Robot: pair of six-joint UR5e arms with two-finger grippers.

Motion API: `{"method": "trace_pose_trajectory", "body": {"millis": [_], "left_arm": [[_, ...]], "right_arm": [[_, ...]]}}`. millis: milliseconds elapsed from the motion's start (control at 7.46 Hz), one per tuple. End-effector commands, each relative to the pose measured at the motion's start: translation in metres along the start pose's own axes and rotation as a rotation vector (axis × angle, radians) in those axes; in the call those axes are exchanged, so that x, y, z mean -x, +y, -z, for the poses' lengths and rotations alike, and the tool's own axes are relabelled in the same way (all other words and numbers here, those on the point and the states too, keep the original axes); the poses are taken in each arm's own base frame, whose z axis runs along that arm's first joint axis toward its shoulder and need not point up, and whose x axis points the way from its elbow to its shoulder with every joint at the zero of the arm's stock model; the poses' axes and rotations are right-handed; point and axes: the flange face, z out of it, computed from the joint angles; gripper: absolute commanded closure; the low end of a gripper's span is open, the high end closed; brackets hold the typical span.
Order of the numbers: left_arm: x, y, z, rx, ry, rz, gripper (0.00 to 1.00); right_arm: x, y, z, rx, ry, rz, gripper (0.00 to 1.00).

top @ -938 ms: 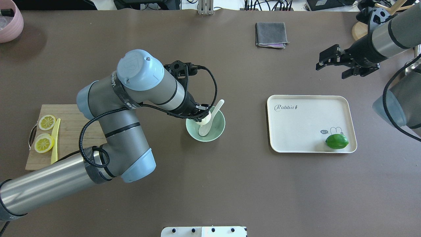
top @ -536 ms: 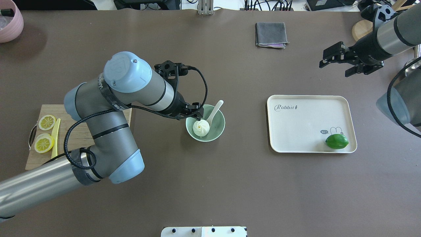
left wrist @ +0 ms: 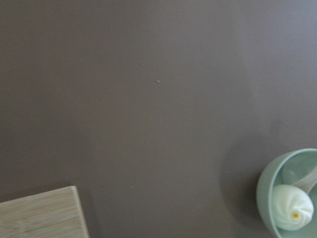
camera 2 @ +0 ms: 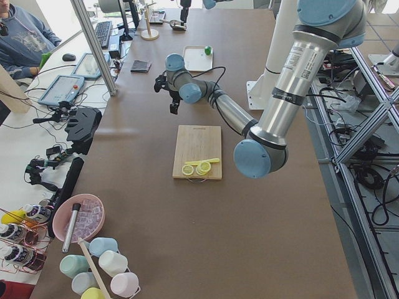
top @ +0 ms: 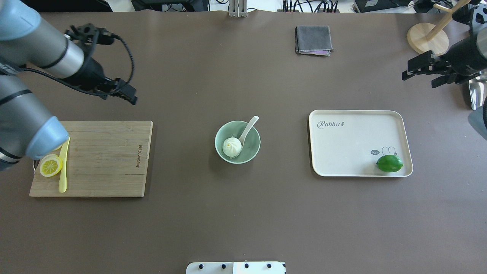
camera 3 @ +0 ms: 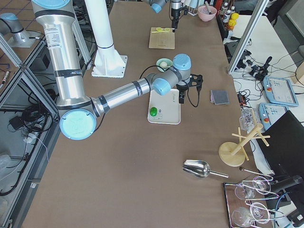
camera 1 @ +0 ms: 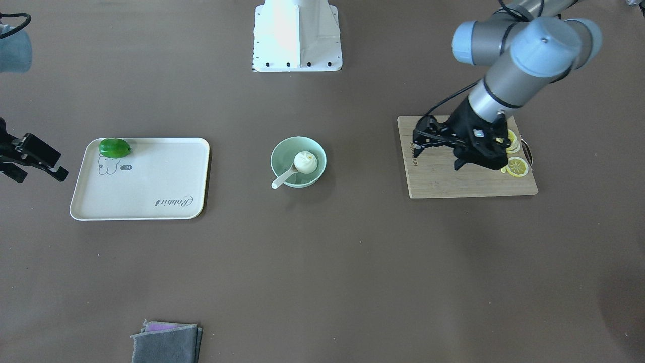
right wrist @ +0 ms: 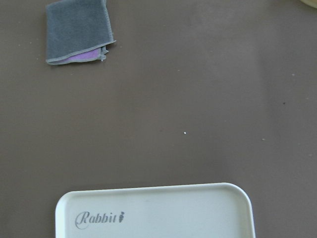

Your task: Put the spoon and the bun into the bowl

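The mint-green bowl (top: 254, 147) stands mid-table. The white bun (top: 231, 147) sits inside it, pleats up. The white spoon (top: 249, 127) lies in the bowl with its scoop under the bun and its handle over the far right rim. In the front view the bowl (camera 1: 280, 151) holds the bun (camera 1: 305, 162) and the spoon (camera 1: 282, 177). My left gripper (top: 120, 97) is open and empty, well left of the bowl, beyond the cutting board (top: 106, 160). My right gripper (top: 418, 80) is open and empty at the far right. The left wrist view shows the bowl (left wrist: 266, 191) and bun (left wrist: 292, 207).
The cutting board holds lemon slices (top: 51, 166) and a yellow knife (top: 63, 167). A cream tray (top: 354, 140) with a lime (top: 389, 163) lies right of the bowl. A grey cloth (top: 313, 39) is at the back. A wooden stand (top: 427, 36) is at the far right.
My left gripper let the bun go into the bowl, then drew back far to the left and away. My right gripper moved further right.
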Motion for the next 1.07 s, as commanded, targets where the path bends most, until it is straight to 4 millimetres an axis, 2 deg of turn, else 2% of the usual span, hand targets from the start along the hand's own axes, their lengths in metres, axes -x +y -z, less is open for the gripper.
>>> {"method": "trace_pose_trajectory", "body": {"millis": [0, 134, 402, 536, 804, 938], "left_arm": [[0.153, 0.028, 0.056, -0.01, -0.091, -0.078, 0.02], [0.203, 0.034, 0.084, -0.005, -0.133, -0.079, 0.02], [0.282, 0.043, 0.135, 0.034, -0.173, -0.062, 0.02], [0.321, 0.053, 0.143, 0.048, -0.182, -0.067, 0.02], [0.373, 0.076, 0.14, 0.084, -0.186, -0.113, 0.02], [0.402, 0.116, 0.12, 0.131, -0.176, -0.068, 0.02]], "right_arm": [[-0.083, 0.0, 0.021, -0.003, 0.035, 0.079, 0.0], [-0.113, 0.0, 0.025, -0.002, 0.049, 0.111, 0.0], [-0.161, -0.003, 0.036, -0.003, 0.056, 0.139, 0.0], [-0.18, -0.002, 0.043, -0.011, 0.064, 0.145, 0.0], [-0.219, -0.001, 0.046, -0.008, 0.085, 0.185, 0.0], [-0.241, 0.003, 0.045, 0.001, 0.096, 0.208, 0.0]]}}
